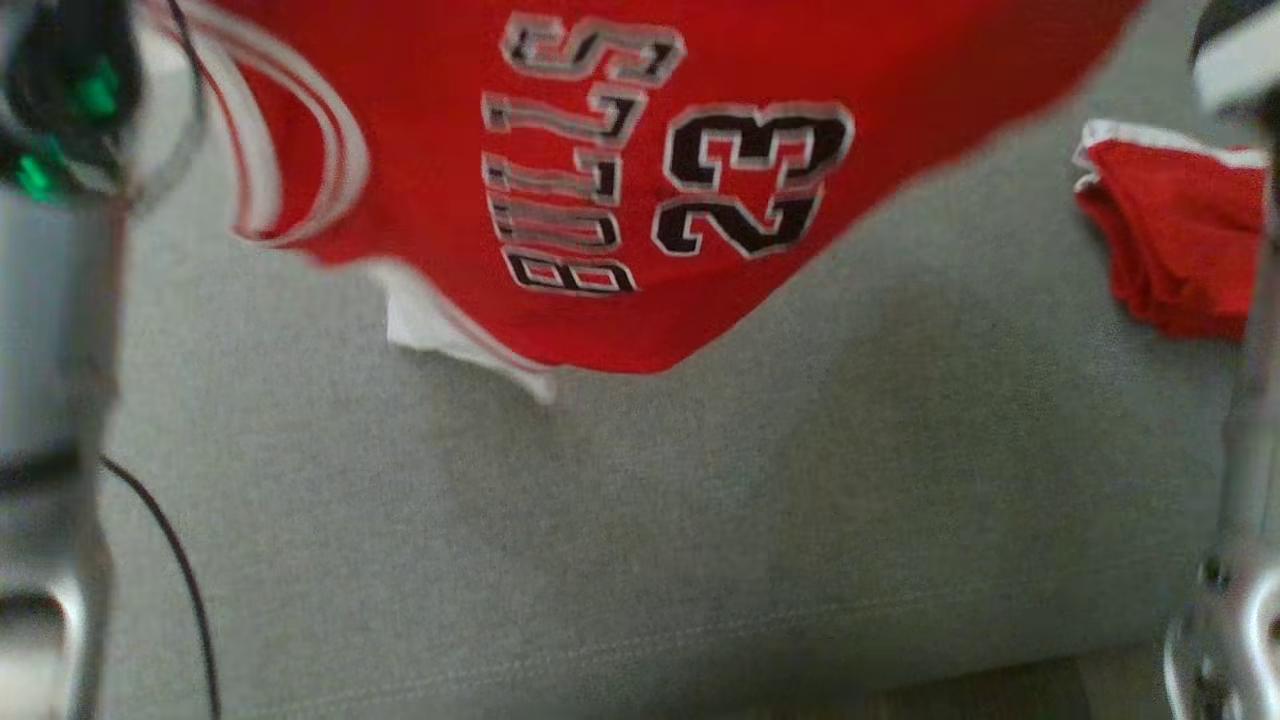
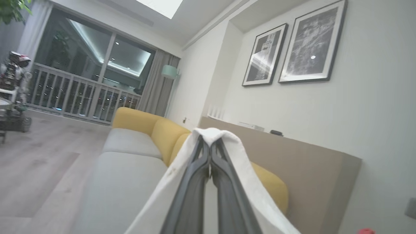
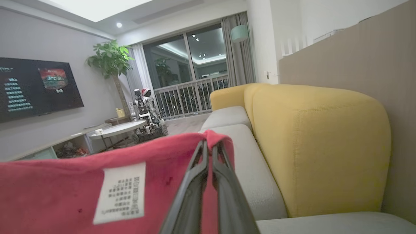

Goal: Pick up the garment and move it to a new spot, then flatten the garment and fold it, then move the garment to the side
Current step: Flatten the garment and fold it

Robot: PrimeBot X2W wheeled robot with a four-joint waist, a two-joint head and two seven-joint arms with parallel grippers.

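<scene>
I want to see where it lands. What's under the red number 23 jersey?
Under the red jersey is the grey sofa seat. The stretch of seat right behind the hanging cloth is covered, so anything lying there cannot be seen.

I'm looking into a home living room. A sofa point(image 3: 318, 146) with grey seats and yellow backrests runs along a low partition. Two framed black-and-white prints point(image 2: 310, 45) hang on the wall above it, and a television point(image 3: 35, 86) is lit on the opposite wall. A potted plant point(image 3: 110, 60) stands by curtained glass doors point(image 3: 188, 65) with a balcony railing point(image 3: 191, 97), and the floor point(image 2: 39, 156) is wood.
</scene>
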